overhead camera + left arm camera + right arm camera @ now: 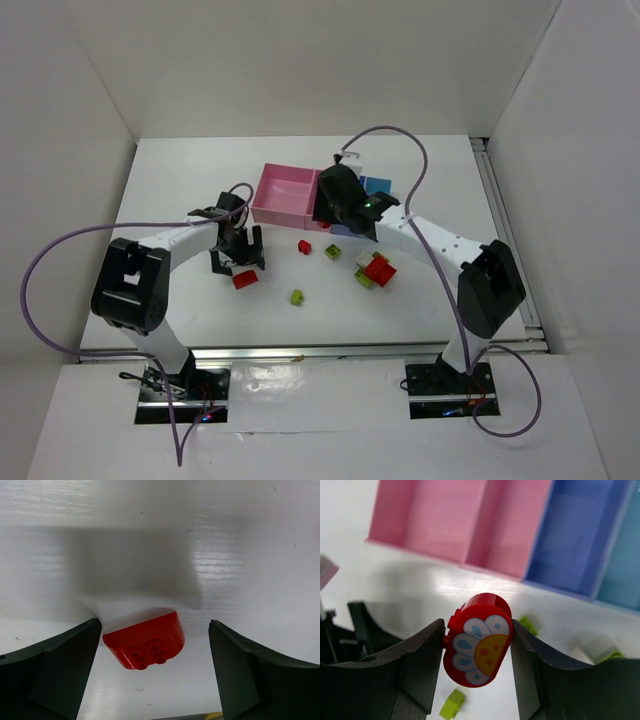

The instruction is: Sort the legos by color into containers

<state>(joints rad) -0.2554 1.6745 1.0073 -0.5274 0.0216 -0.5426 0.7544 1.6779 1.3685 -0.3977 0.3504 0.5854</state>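
From above, you see the containers (285,195) at the table's (180,180) far side, and the visible floor of the wide pink bin (290,190) is bare. The right gripper (335,210) hangs at their near edge and hides the middle bins. Loose legos (376,271), red and yellow-green, lie in front. The left gripper (238,258) stands just beside a red lego (244,279).

Your left wrist view shows that red lego (145,640), half-round with studs toward the camera. It lies on the table between fingers (50,675) spread wide and touches neither.

In your right wrist view the fingers (420,665) clamp a red-and-white lego (477,647), rounded and printed with white-blue petals around a yellow centre. It is held above the table just before the bins. All four bins show bare floors.
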